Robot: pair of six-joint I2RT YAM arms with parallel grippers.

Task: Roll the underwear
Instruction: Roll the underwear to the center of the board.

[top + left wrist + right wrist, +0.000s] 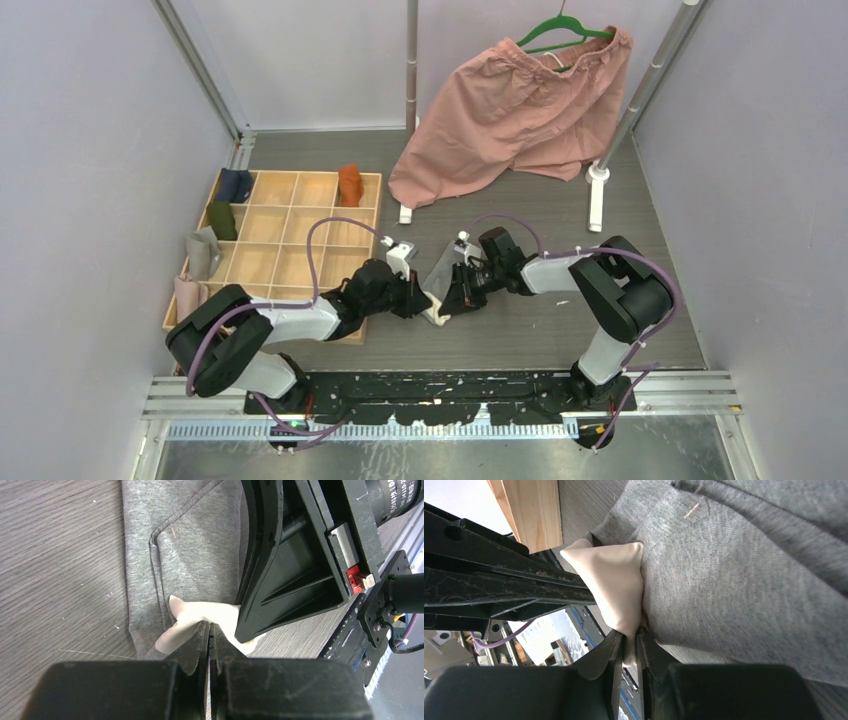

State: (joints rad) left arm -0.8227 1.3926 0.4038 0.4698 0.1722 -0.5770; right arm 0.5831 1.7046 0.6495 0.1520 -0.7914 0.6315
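Pale lilac walls (90, 150) are enclosing a dark tabletop (560, 325). The grey underwear (441, 272) is lying at centre, left end effector (209, 630) and right end effector (630, 641) both clamping its cream trim (611, 582); the rust-orange underwear (349, 185) is sitting in the single wooden tray (268, 262), far left.

Grey underwear (440, 272) lies bunched on table (560, 330); rust-orange underwear (350, 185) stands in tray (300, 207).

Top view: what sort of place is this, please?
Probably a robot test cell set up for laundry practice: plain walls enclose a table, a wooden tray holds folded garments, pink shorts hang on a hanger, and the left arm and right arm handle grey underwear.
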